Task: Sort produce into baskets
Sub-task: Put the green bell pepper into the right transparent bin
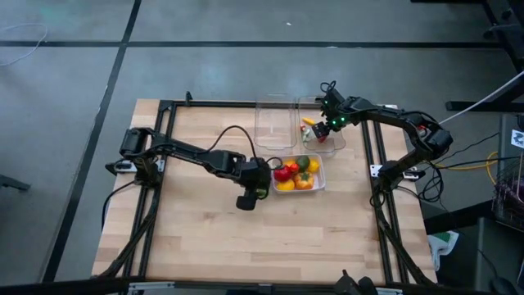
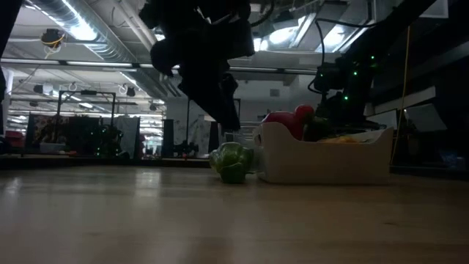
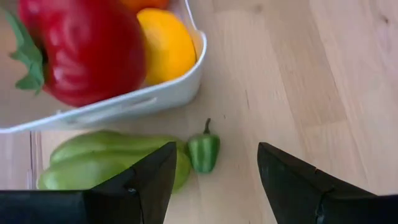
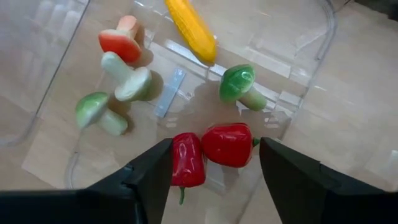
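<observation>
Grey floor [image 1: 205, 65], wood table [image 1: 213, 238], ceiling lights [image 2: 80, 31]

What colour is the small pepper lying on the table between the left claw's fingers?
Green, with a darker green stem: the small pepper shows best in the left wrist view.

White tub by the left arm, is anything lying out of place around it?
Yes. A large green pepper and a small green pepper lie on the table just outside the white tub, beneath the left gripper, its jaws open.
</observation>
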Robot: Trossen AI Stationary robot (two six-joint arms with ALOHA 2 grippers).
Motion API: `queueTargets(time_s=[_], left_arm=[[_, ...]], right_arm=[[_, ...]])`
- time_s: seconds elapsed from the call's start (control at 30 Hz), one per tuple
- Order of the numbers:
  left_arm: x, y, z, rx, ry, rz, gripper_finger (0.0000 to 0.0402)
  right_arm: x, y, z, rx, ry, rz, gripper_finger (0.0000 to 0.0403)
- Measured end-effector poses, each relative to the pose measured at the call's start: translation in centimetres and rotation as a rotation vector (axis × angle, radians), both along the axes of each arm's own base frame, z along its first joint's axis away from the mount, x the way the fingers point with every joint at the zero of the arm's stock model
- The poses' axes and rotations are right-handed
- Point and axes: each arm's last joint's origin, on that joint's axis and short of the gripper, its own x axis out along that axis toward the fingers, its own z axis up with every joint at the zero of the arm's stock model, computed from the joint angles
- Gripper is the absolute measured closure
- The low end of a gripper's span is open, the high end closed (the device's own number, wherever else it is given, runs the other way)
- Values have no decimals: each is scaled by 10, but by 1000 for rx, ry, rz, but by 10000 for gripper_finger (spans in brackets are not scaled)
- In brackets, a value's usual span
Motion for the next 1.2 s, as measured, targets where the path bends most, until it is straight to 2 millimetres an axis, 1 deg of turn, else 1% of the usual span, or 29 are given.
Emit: queueTargets(time_s=[0.13, 0.2, 0.5, 0.63, 0.87, 0.97, 1.2], left_arm=[[0, 0, -10, 5, -40, -16, 180], [-2, -2, -17, 12, -47, -46, 180], [-5, -7, -35, 87, -130, -181, 180], [-2, -7, -46, 114, -139, -220, 180], [2, -5, -72, 149, -81, -240, 180], [3, -5, -75, 157, -73, -235, 180], [1, -5, -74, 158, -61, -235, 180]], right_arm=[[0, 0, 0, 0, 0, 0, 166], [0, 0, 0, 0, 0, 0, 166], [0, 0, 0, -6, 0, 6, 166], [1, -1, 0, -11, -5, 7, 166], [2, -2, 1, -24, -19, 7, 166], [2, -2, 1, -24, -19, 7, 166], [2, -2, 1, -22, -21, 9, 166]])
